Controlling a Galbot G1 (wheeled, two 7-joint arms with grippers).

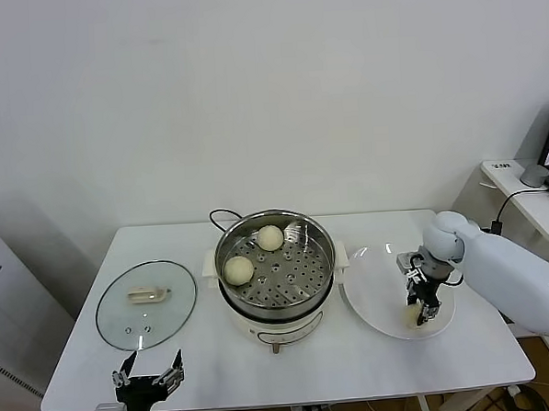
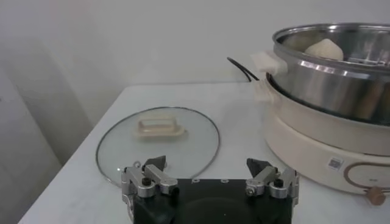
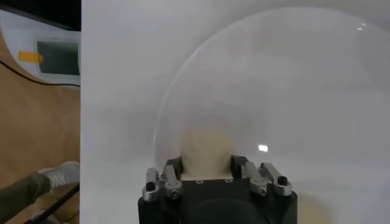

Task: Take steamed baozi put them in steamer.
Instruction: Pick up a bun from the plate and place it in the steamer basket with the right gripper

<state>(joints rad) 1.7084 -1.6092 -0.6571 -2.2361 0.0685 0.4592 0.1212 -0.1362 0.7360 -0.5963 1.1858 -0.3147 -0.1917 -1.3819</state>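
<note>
The steamer (image 1: 319, 243) stands mid-table on its white pot base and holds two baozi (image 1: 270, 238) (image 1: 238, 269). In the left wrist view the steamer (image 2: 341, 79) shows with one baozi (image 2: 324, 49) above its rim. My right gripper (image 1: 422, 310) points down onto the white plate (image 1: 376, 292) at the right. In the right wrist view the gripper (image 3: 206, 164) is closing its fingers around a cream baozi (image 3: 207, 149) that rests on the plate (image 3: 274, 91). That baozi shows partly in the head view (image 1: 413, 317). My left gripper (image 1: 149, 370) is parked open and empty at the table's front left.
A round glass lid (image 1: 146, 304) with a pale handle lies flat left of the steamer; it also shows in the left wrist view (image 2: 158, 143). A black cord (image 1: 222, 214) runs behind the pot. A side desk (image 1: 532, 192) stands at the far right.
</note>
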